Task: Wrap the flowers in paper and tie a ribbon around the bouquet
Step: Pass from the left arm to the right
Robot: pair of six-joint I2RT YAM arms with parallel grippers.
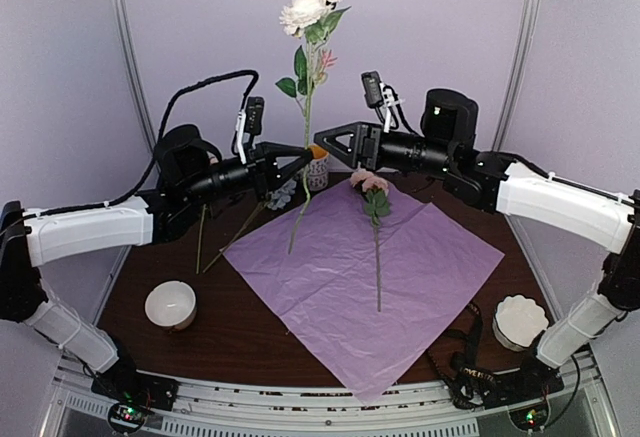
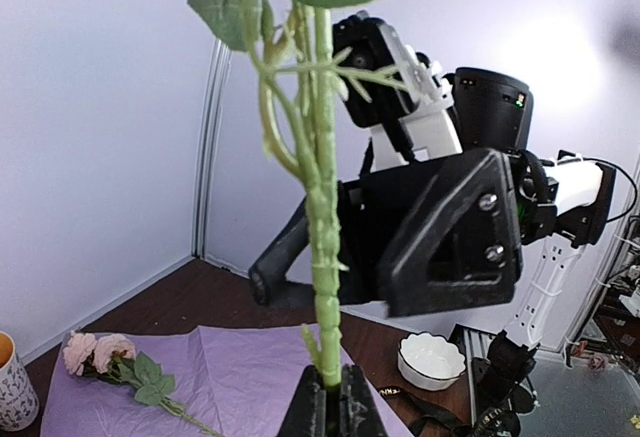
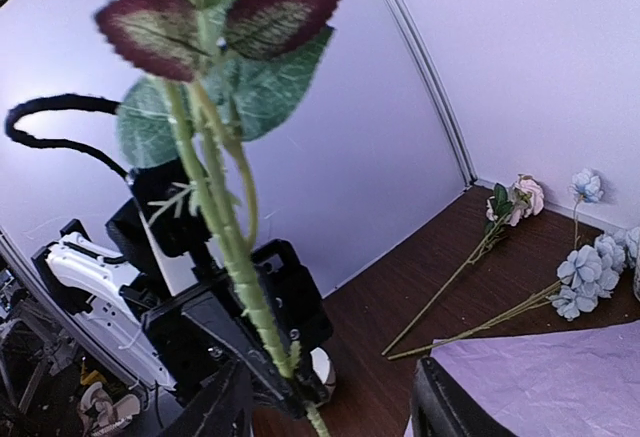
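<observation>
We have the left gripper [image 1: 303, 156] clamped on the flowers [image 1: 307, 97], upright over the paper [image 1: 330, 287], and the right gripper [image 1: 320, 143] open just short of the stem, so releasing before it closes could topple them off the paper

Dark brown wooden table [image 1: 230, 327] inside pale lilac walls [image 1: 420, 37] with slim metal corner posts [image 1: 125, 47]. Near the front left, on bare wood, a plain round white bowl [image 1: 170, 304]; near the front right, a white bowl with a scalloped rim [image 1: 520, 321]. At the far middle, a small patterned cup [image 1: 318, 169], orange inside
</observation>
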